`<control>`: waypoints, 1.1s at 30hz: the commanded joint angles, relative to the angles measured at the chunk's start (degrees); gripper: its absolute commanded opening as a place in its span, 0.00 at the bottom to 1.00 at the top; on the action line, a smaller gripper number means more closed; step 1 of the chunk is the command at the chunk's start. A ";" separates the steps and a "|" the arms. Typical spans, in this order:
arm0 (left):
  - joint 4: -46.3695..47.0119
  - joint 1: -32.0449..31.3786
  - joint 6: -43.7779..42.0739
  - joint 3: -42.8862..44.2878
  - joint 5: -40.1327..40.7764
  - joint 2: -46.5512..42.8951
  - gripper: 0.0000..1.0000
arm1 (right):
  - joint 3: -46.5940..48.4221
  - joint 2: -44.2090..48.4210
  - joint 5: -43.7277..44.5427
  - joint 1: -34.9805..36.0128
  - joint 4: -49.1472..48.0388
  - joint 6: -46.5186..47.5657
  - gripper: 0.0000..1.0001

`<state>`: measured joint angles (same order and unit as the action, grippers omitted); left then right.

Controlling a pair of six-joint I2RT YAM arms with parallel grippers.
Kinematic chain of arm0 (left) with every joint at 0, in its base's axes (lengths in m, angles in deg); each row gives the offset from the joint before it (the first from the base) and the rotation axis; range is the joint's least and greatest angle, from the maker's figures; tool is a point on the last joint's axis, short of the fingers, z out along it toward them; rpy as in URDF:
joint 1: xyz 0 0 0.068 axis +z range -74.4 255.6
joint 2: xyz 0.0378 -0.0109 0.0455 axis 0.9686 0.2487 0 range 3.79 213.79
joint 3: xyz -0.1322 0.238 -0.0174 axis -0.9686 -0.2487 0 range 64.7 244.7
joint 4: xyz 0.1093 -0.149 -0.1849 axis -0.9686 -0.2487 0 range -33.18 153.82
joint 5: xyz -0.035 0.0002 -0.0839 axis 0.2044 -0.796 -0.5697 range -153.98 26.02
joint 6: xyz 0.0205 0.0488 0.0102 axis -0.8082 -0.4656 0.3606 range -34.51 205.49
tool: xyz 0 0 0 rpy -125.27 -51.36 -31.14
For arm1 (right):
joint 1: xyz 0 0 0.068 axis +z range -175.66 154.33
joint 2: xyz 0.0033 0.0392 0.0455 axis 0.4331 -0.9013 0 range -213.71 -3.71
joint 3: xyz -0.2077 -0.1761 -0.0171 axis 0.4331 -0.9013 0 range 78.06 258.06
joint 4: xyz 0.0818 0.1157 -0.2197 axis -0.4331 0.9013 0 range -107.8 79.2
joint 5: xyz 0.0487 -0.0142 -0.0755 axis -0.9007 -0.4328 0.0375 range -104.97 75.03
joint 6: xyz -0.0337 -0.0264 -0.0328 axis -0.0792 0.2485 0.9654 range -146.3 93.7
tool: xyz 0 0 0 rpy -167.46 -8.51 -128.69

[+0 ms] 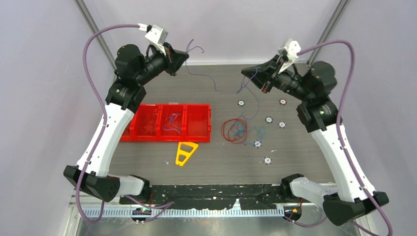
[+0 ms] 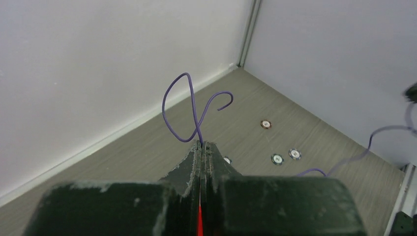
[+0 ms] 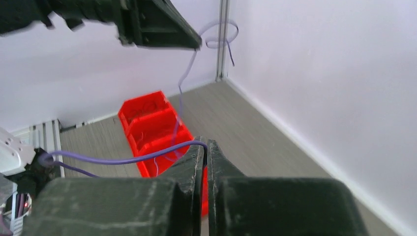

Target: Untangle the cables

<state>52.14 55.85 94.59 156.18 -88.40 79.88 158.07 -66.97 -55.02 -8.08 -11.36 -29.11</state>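
Observation:
My left gripper (image 1: 187,53) (image 2: 203,143) is raised at the back left, shut on a thin purple-blue cable (image 2: 198,129) that curls in a loop past its tip. At the back right, my right gripper (image 1: 244,73) (image 3: 205,142) is also raised and shut on a purple-blue cable (image 3: 133,161), which enters its jaws from the left. From it a strand hangs to a tangle on the table: a red cable loop (image 1: 223,132) and blue cables (image 1: 243,130). I cannot tell whether both grippers hold the same strand.
A red four-compartment bin (image 1: 142,105) (image 3: 147,105) sits left of centre with a blue wire (image 1: 172,123) in one of its middle compartments. In front of it lies a yellow triangular piece (image 1: 186,152). Several small round discs (image 1: 269,119) (image 2: 277,159) dot the right half. White walls enclose the back.

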 commanded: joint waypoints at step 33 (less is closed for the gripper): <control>-3.77 0.41 -5.79 -30.81 -0.17 -8.97 0.00 | -12.48 -42.85 3.81 16.53 -48.05 -27.96 0.05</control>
<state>46.76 56.11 89.50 126.83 -92.97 72.28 142.22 -106.93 -52.16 7.11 -51.58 -55.65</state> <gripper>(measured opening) 0.006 0.073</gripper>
